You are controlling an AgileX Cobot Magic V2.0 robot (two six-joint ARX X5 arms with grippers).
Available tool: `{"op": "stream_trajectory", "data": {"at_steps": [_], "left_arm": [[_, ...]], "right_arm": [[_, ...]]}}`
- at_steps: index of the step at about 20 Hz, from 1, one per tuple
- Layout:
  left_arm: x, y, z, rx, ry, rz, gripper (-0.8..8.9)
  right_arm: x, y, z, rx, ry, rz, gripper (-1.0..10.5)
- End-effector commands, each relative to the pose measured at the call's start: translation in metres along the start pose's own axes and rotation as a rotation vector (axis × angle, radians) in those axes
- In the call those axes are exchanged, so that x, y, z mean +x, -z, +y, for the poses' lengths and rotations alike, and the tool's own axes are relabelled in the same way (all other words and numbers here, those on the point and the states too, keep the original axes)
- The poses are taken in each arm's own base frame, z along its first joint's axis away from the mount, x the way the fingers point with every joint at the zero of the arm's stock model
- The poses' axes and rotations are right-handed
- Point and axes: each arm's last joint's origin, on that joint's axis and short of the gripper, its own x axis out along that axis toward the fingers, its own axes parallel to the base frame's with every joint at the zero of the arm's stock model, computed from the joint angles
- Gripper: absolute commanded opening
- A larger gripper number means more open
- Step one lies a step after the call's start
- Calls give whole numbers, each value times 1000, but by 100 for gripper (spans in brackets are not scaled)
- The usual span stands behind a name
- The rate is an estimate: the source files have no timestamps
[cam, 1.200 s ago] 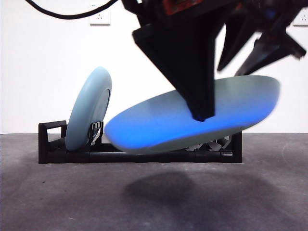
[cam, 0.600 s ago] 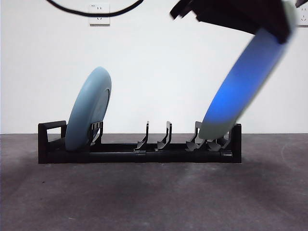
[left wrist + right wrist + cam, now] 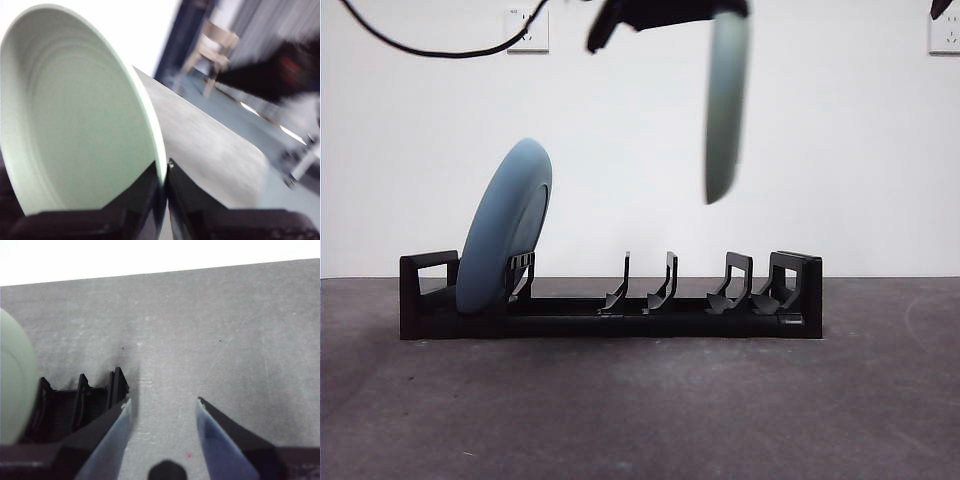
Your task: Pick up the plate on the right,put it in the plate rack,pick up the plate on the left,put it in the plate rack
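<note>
step: second plate to rack | long low black plastic plate rack (image 3: 610, 305) on grey counter (image 3: 640, 410), round blue-grey plate (image 3: 505, 228) slotted at one end | left hand (image 3: 165, 172) clamped on rim of pale green round plate (image 3: 725, 110), hanging upright above rack, clear of prongs | right hand (image 3: 162, 412) open, empty, beside rack end | next: lower edge-first into free prong gap, then release

Even bright light; soft shadow under the plate rack (image 3: 610, 310); left wrist background blurred.

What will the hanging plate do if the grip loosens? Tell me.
The pale green plate hangs edge-down, pinched at its rim by the left gripper, so it would probably slip. It looks rigid, and likely to roll on its edge.
</note>
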Motion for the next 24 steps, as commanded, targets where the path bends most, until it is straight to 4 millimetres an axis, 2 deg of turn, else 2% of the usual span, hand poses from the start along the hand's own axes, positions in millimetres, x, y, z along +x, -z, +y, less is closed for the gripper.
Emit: {"op": "stream_trajectory", "data": {"at_steps": [1, 4, 6, 13, 24], "left_arm": [[-7, -9, 15, -17, -30, -61, -9], [-15, -18, 32, -35, -74, -117, -10], [-13, -18, 35, -32, -76, -126, -10], [6, -1, 52, -28, -142, -83, -10], [20, 19, 67, -10, -209, 2, -10]], "right_arm": [[1, 0, 0, 10, 2, -2, 218], [2, -1, 0, 12, 2, -6, 218], [3, -1, 0, 19, 1, -5, 218], [7, 0, 1, 22, 2, 8, 217], [9, 0, 1, 23, -2, 14, 217]]}}
